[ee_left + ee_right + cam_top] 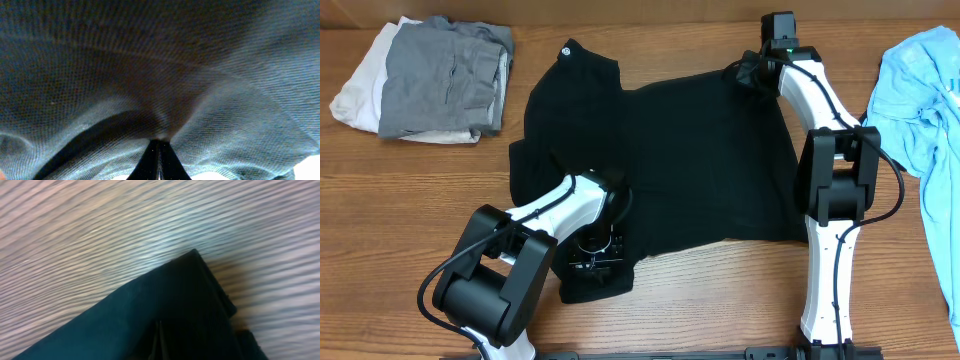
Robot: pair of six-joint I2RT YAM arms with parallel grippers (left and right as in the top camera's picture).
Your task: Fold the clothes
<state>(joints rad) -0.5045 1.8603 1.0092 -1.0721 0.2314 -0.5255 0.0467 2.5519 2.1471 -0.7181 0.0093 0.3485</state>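
A black short-sleeved shirt (690,160) with a small white logo (569,47) lies spread across the middle of the wooden table. My left gripper (597,255) is at the shirt's near left hem, shut on a pinch of the black fabric, which fills the left wrist view (160,75). My right gripper (748,72) is at the shirt's far right corner, shut on that corner of the fabric (165,310). A light blue garment (925,110) lies crumpled at the right edge. A folded grey garment (445,75) sits on a white one (355,95) at the far left.
The wooden table (720,300) shows bare wood along the front and between the black shirt and the folded pile. The right arm's column (835,230) stands over the shirt's right edge, close to the light blue garment.
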